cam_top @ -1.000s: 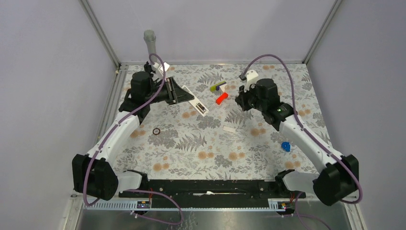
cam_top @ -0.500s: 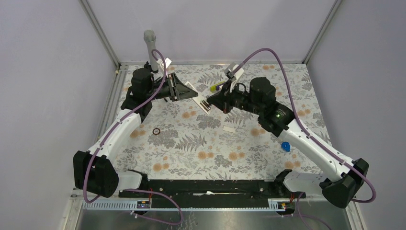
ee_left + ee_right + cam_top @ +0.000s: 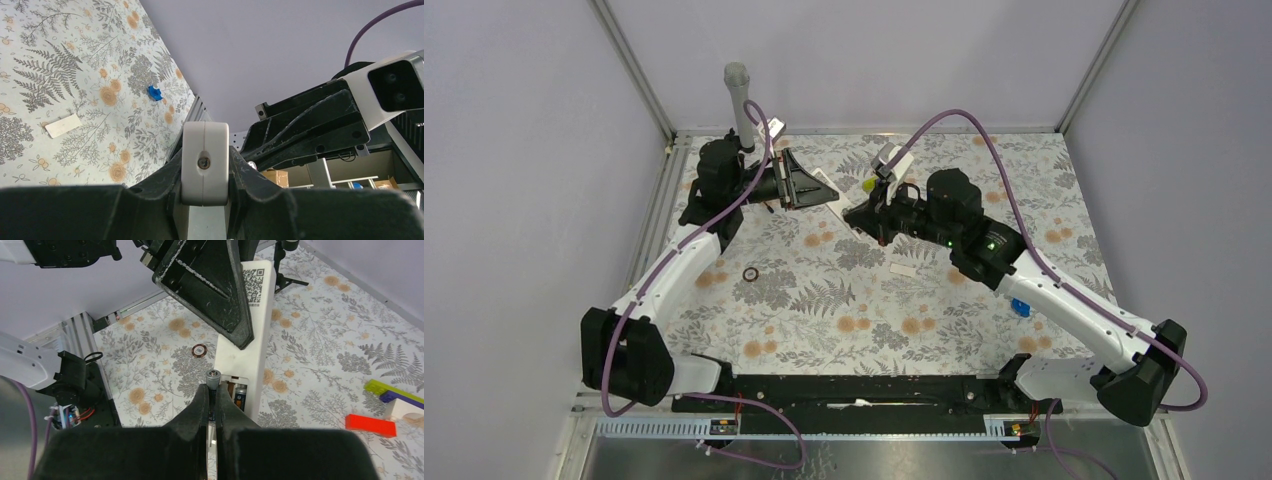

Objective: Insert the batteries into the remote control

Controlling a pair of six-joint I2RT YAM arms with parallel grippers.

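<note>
The remote control (image 3: 250, 330) is a white bar with its back up and a QR label showing. My left gripper (image 3: 807, 189) is shut on its far end and holds it tilted above the table; in the left wrist view the remote's end (image 3: 205, 172) sits clamped between the fingers (image 3: 245, 175). My right gripper (image 3: 214, 390) is shut on one battery (image 3: 213, 376), its tip at the edge of the open battery bay. A second battery (image 3: 241, 396) lies inside the bay. In the top view my right gripper (image 3: 862, 214) meets the remote's near end (image 3: 848, 210).
A white battery cover (image 3: 905, 270) lies mid-table and a small dark ring (image 3: 750, 274) to the left. A blue piece (image 3: 1020, 306) is by the right arm. A red piece (image 3: 371, 423) and a yellow-green block (image 3: 387, 388) lie at the back. A grey post (image 3: 738, 90) stands at the back left.
My right arm has swung left from the back right, bringing the battery to the remote's open bay. My left gripper has raised and turned the remote toward it.
</note>
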